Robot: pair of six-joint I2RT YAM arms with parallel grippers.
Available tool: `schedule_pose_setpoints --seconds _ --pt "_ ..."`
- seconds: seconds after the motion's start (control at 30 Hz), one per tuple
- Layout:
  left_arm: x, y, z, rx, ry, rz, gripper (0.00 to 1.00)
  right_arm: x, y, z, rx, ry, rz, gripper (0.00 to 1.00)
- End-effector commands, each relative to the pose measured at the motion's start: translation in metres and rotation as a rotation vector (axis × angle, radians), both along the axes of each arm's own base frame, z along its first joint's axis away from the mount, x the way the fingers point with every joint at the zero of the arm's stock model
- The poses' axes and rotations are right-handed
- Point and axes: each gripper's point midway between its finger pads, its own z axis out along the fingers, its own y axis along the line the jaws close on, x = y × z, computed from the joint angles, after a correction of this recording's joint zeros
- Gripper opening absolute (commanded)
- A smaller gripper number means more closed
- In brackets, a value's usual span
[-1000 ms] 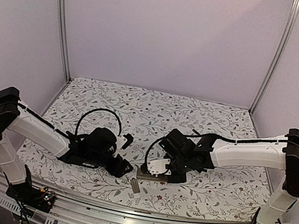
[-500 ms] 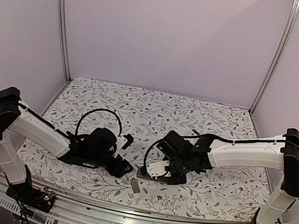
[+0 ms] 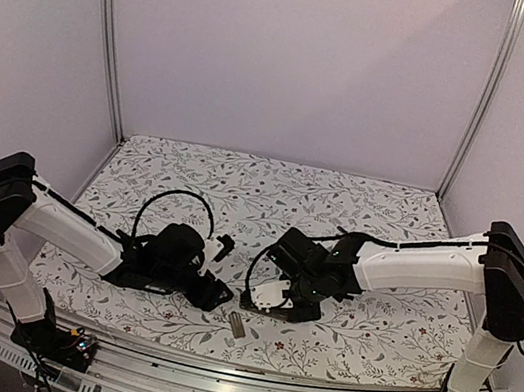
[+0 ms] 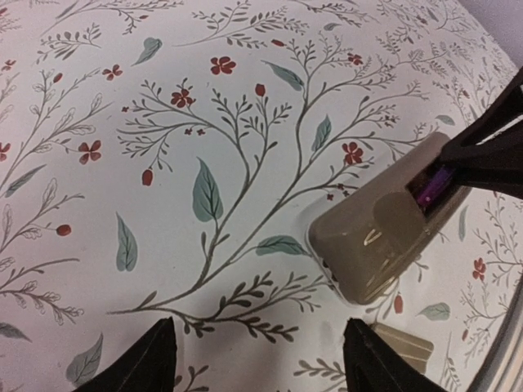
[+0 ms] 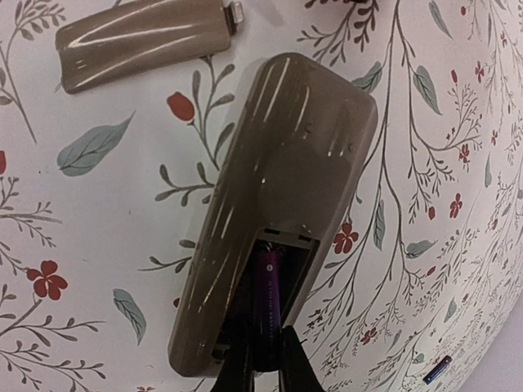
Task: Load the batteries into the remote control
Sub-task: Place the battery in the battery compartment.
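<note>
Remote control [image 5: 278, 188]: lies back-up on the flowered surface [image 3: 244, 183], tan-grey side showing, with its battery recess uncovered at the end nearest the right arm's claw
Battery [image 5: 265, 298]: purple, lying lengthwise in the remote's recess, its near end between the claw tips; whether it is fully seated cannot be told
Right claw [image 5: 263, 363]: clenched narrowly on the near end of that battery, one dark tip on either side, low over the recess end of the remote
Second battery [image 5: 437, 369]: dark, lying on the surface off to the side of the remote's recess end, apart from the remote
Cover [image 5: 143, 37]: flat tan-grey strip on the surface just beside the remote's rounded end, not touching the remote
Left claw [image 4: 261, 367]: released and holding nothing, tips spread wide, low over the surface, facing the remote's rounded end and apart from it
Arms: in the top view both reach in low toward the remote, the left from its left side and the right from its right side, with the remote between the two claws
</note>
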Motion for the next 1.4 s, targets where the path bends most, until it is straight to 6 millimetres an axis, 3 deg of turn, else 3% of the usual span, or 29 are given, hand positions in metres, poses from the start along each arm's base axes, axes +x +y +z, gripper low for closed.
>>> schedule_pose_setpoints --seconds 0.0,0.4,0.87,1.0,1.23,1.37 --pt "0.004 -0.003 0.003 -0.01 -0.017 -0.018 0.7 -0.003 0.005 -0.003 -0.003 0.022 -0.022 0.0" --pt "-0.004 -0.014 0.023 -0.069 -0.074 -0.122 0.68 -0.006 0.008 0.002 0.039 0.06 -0.09 0.0" --pt "-0.016 -0.024 0.066 -0.211 -0.287 -0.234 0.61 -0.013 0.009 0.032 0.156 0.145 -0.157 0.01" --pt "-0.021 -0.026 0.07 -0.24 -0.331 -0.267 0.6 -0.012 0.004 0.04 0.178 0.169 -0.187 0.01" --pt "-0.042 -0.051 0.071 -0.233 -0.434 -0.454 0.59 -0.016 -0.001 0.054 0.282 0.312 -0.299 0.01" --pt "-0.06 -0.061 0.086 -0.328 -0.54 -0.578 0.6 -0.02 0.001 0.07 0.395 0.409 -0.365 0.0"
